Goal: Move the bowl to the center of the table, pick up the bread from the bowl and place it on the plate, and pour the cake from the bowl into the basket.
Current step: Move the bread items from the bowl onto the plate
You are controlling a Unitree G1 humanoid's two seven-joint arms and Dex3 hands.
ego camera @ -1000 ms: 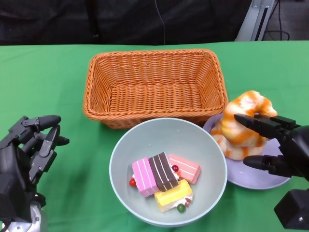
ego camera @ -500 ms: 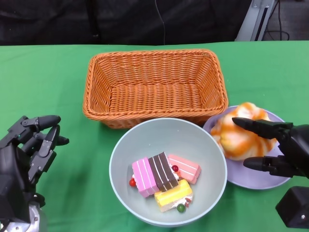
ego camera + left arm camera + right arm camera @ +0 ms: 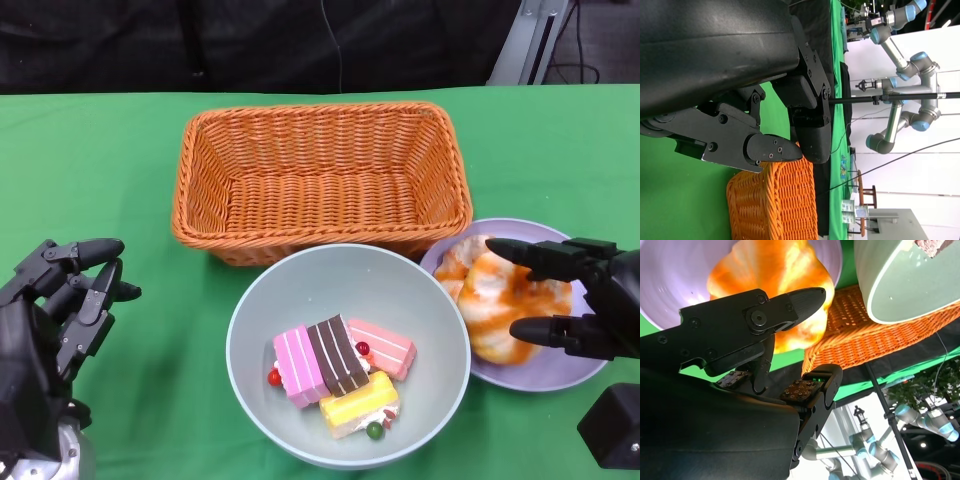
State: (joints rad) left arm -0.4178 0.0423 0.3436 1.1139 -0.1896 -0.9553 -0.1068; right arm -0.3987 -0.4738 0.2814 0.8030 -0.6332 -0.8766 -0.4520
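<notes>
The orange-and-white bread (image 3: 495, 300) lies flat on the purple plate (image 3: 545, 378) at the right. My right hand (image 3: 580, 295) hovers at the bread's right side with its fingers spread above and below it, not gripping; the right wrist view shows the bread (image 3: 775, 270) beyond a finger (image 3: 755, 315). The pale green bowl (image 3: 340, 285) sits at the centre front and holds several small cake slices (image 3: 340, 370). Behind the bowl stands the orange wicker basket (image 3: 320, 175), with nothing in it. My left hand (image 3: 60, 300) is at the lower left, fingers closed and holding nothing.
The plate touches the bowl's right rim and sits close to the basket's front right corner. Green cloth covers the table (image 3: 120, 170). In the left wrist view the basket (image 3: 775, 200) shows past my left hand (image 3: 765, 135).
The bread has gone from upright in my right hand to lying flat on the plate. The right hand shifted slightly right. The left hand and the bowl stayed still.
</notes>
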